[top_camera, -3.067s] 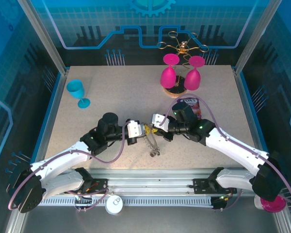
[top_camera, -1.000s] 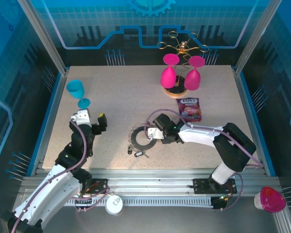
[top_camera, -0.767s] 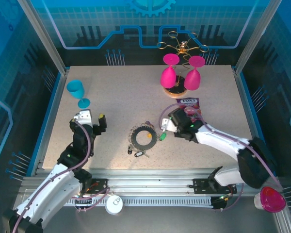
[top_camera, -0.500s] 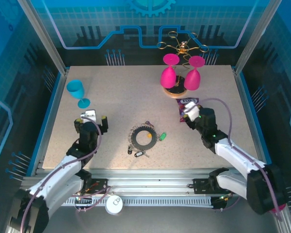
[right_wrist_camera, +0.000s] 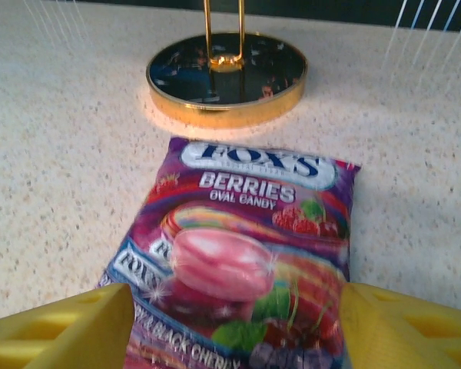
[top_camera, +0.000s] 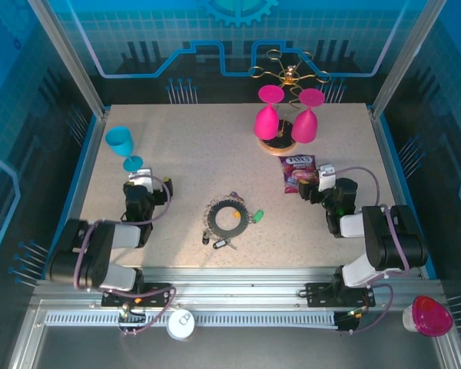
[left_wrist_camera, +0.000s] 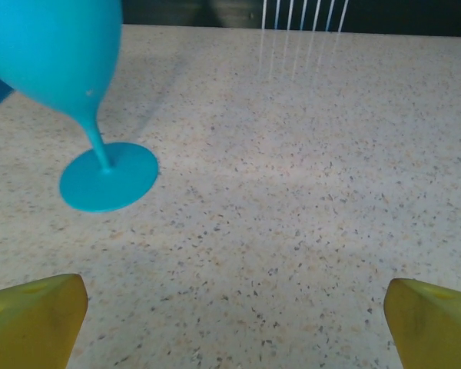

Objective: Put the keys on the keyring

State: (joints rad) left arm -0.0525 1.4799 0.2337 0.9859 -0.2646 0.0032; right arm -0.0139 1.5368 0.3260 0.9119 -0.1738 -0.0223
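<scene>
both arms pulled back from middle since earlier frames; green key [top_camera: 257,214] left lying loose.
left gripper [left_wrist_camera: 230,330] wide open, empty, near left edge of table [top_camera: 200,146], by blue glass [left_wrist_camera: 100,165].
right gripper [right_wrist_camera: 230,330] jaws apart, empty, candy bag [right_wrist_camera: 246,254] just ahead.
keyring [top_camera: 229,217] flat mid-table, toward near edge; green key just beside its right side, dark key [top_camera: 220,244] near its front.
risk: tiny keys slip or get pushed off; ring slides when poked; arm tips glass or drags bag.
hard to tell: which keys sit on ring, where ring opens.
</scene>
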